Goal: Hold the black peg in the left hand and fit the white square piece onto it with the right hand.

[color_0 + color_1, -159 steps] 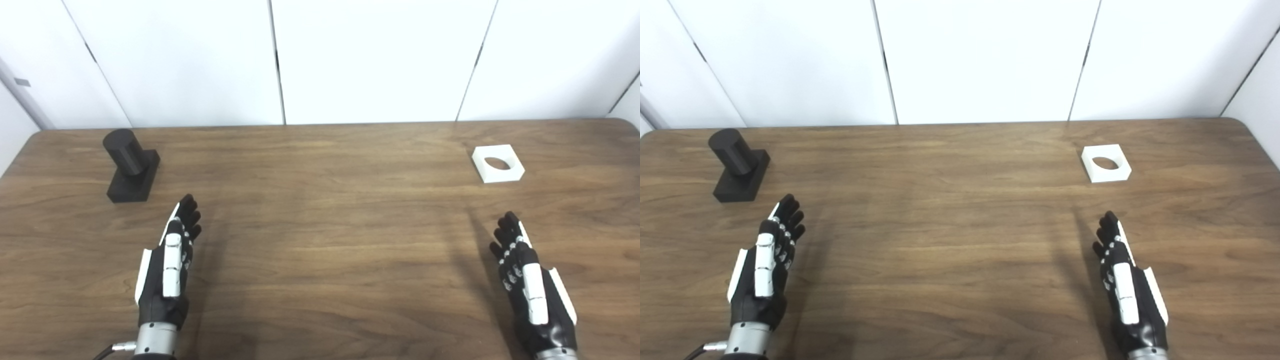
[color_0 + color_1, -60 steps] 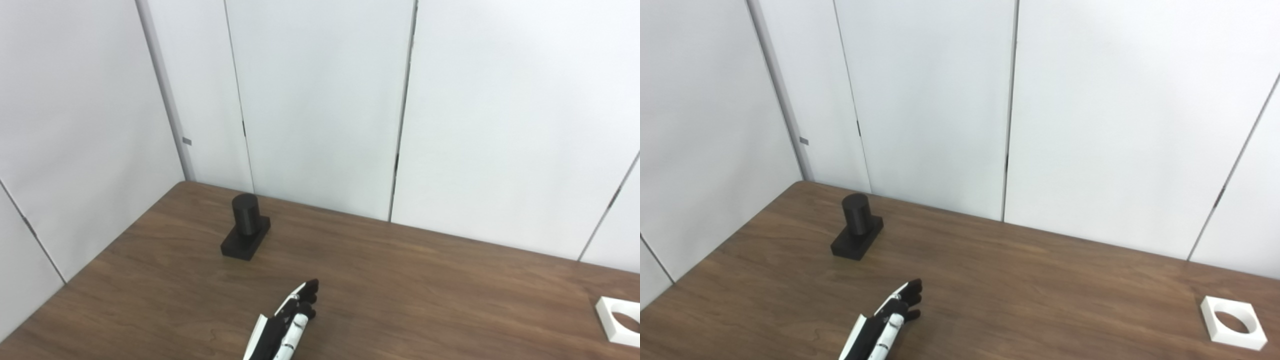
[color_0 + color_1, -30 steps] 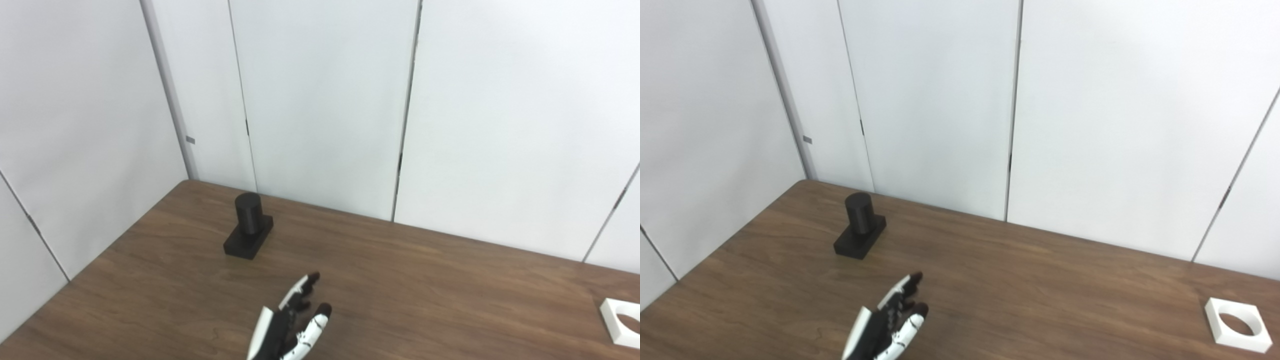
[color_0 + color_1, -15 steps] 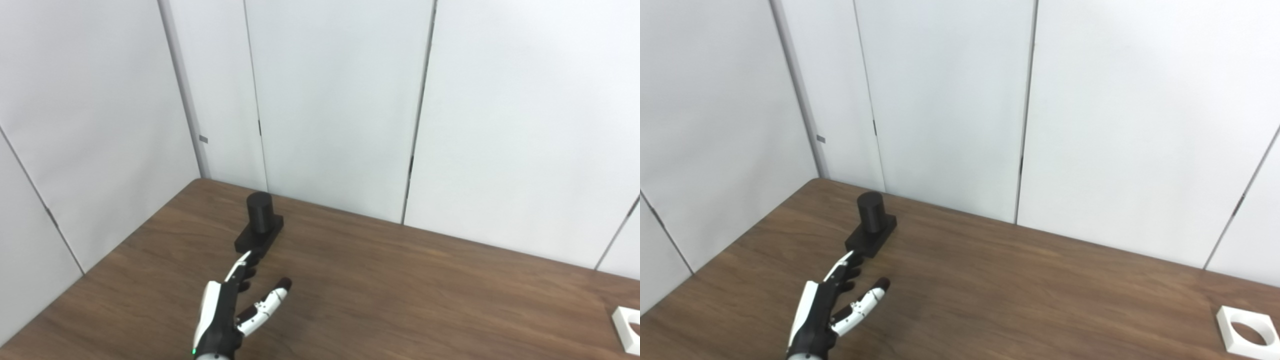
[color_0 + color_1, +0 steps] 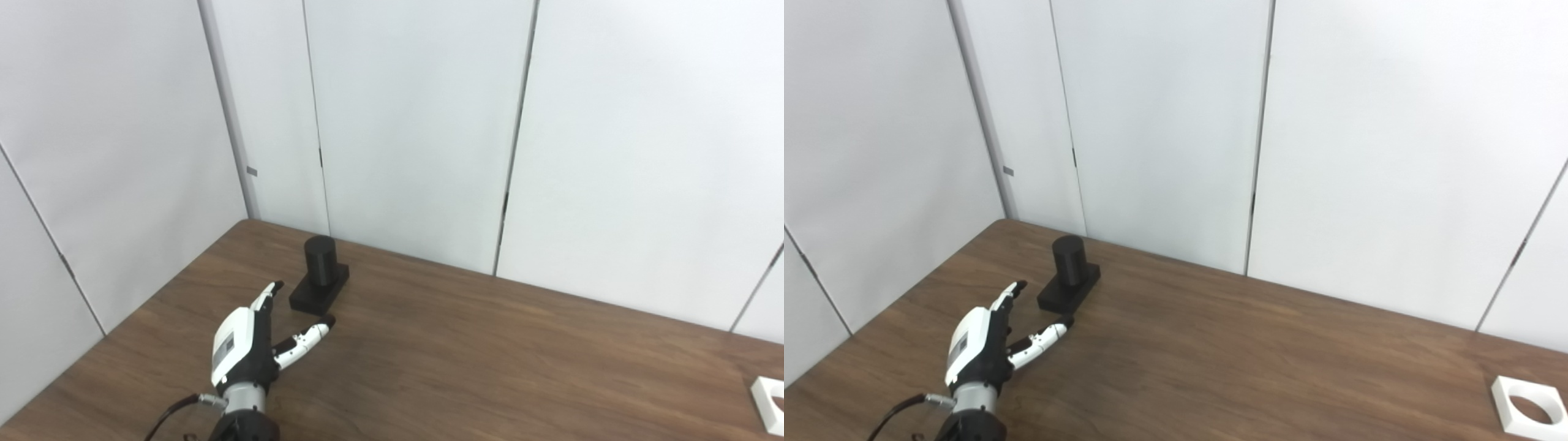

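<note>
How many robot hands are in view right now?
1. Only the left hand shows, open near the table's left side, just short of the black peg. The right hand is out of frame; the white square piece sits untouched at far right.

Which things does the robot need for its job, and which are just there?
Needed:
black peg, standing on the table near the wall
white square piece, far off at the right
left hand, open, just short of the peg

Just there:
table
white wall panels
</note>
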You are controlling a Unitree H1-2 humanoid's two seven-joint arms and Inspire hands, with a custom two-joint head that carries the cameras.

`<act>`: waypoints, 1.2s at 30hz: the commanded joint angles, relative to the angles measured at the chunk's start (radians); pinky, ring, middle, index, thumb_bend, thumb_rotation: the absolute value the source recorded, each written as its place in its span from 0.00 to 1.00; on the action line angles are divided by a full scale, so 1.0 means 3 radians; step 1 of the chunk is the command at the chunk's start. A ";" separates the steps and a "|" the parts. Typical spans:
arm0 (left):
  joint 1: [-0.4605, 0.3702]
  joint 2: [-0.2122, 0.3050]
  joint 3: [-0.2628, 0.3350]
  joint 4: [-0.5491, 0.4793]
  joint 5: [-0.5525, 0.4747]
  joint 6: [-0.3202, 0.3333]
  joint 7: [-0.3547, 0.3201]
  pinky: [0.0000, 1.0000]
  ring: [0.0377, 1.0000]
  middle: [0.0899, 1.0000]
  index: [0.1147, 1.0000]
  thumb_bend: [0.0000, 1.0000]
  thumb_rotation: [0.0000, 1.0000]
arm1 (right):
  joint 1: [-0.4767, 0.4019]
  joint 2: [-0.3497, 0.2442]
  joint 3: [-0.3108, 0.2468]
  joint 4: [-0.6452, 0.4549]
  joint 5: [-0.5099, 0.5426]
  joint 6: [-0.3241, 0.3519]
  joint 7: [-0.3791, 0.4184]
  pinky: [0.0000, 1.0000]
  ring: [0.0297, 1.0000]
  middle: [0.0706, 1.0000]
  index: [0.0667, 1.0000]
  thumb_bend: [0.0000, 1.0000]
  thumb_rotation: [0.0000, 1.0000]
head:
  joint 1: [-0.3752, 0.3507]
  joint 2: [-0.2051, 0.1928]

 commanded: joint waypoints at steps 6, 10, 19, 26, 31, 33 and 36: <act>-0.0208 0.0342 -0.0167 0.0285 0.0092 -0.0090 0.0217 0.89 0.97 0.95 0.90 0.86 0.60 | 0.0028 0.0037 0.0016 -0.0132 -0.0010 0.0080 -0.0023 0.90 0.94 0.92 0.83 0.80 0.89 | -0.0025 0.0022; -0.0299 0.0464 -0.0278 0.0490 0.0120 -0.0084 0.0316 0.90 0.96 0.94 0.88 0.87 0.58 | 0.0028 0.0008 0.0039 -0.0104 -0.0006 0.0000 0.0021 0.92 0.96 0.93 0.84 0.77 0.90 | -0.0028 0.0028; -0.0611 0.0541 -0.0291 0.1048 0.0031 -0.0036 0.0476 0.87 0.95 0.91 0.83 0.91 0.65 | 0.0028 0.0007 0.0098 -0.0075 -0.0008 -0.0231 0.0086 0.99 0.98 0.97 0.91 0.73 0.93 | -0.0089 0.0043; -0.0858 0.0640 -0.0419 0.1476 0.0033 -0.0043 0.0687 0.92 0.91 0.88 0.81 0.91 0.64 | 0.0060 0.0055 0.0131 -0.0178 -0.0073 -0.0164 0.0028 1.00 1.00 0.98 0.93 0.71 0.95 | -0.0128 0.0052; -0.1000 0.0707 -0.0488 0.1738 -0.0013 -0.0060 0.0825 0.95 0.92 0.87 0.81 0.89 0.61 | 0.0077 0.0056 0.0148 -0.0198 -0.0063 -0.0150 0.0019 1.00 1.00 0.99 0.93 0.69 0.95 | -0.0149 0.0056; -0.1042 0.0735 -0.0520 0.1816 -0.0024 -0.0056 0.0847 0.95 0.93 0.88 0.81 0.88 0.61 | 0.0087 0.0058 0.0156 -0.0218 -0.0069 -0.0125 0.0016 1.00 1.00 1.00 0.94 0.69 0.96 | -0.0159 0.0058; -0.1103 0.0770 -0.0574 0.1928 0.0040 -0.0026 0.0858 0.93 0.93 0.89 0.83 0.87 0.62 | 0.0094 0.0061 0.0163 -0.0226 -0.0075 -0.0116 0.0012 1.00 1.00 1.00 0.94 0.67 0.97 | -0.0171 0.0057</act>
